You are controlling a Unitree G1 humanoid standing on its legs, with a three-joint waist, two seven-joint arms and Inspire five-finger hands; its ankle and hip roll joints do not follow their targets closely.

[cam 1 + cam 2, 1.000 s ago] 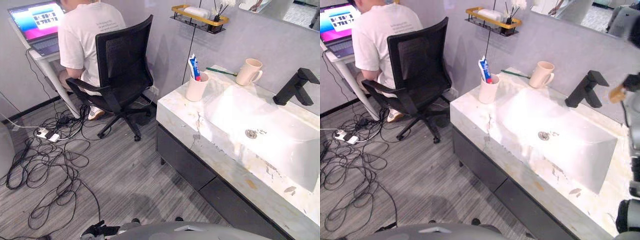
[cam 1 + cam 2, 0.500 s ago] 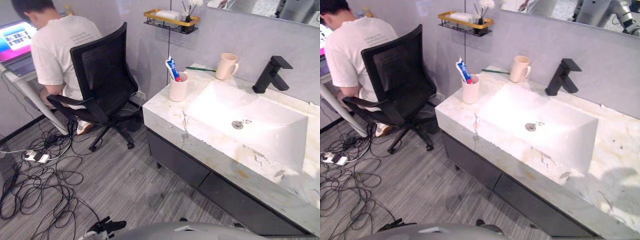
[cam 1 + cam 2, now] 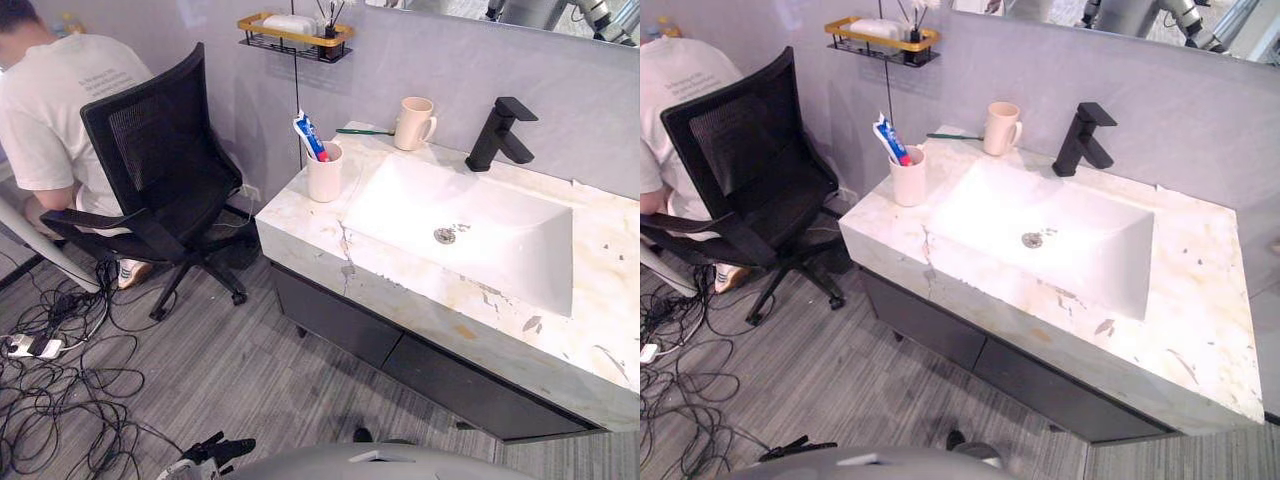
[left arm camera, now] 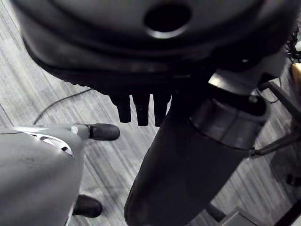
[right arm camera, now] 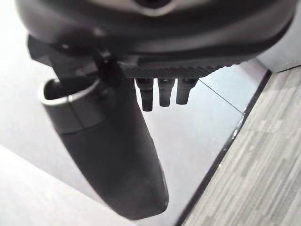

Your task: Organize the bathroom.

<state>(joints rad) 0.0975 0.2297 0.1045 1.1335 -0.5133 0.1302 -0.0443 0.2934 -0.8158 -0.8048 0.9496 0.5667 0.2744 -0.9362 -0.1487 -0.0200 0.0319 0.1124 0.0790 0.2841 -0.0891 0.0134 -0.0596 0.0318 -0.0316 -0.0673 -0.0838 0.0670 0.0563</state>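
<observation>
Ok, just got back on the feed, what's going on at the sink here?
Nothing is being handled. The left hand and right hand hang with straight fingers, holding nothing. On the marble counter a cup holds toothpaste. A green toothbrush lies loose beside a mug near the black faucet. A person sits at a chair nearby.

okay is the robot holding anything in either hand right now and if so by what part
Nothing is held. The left hand and right hand hang with straight fingers over bare floor and wall.
</observation>
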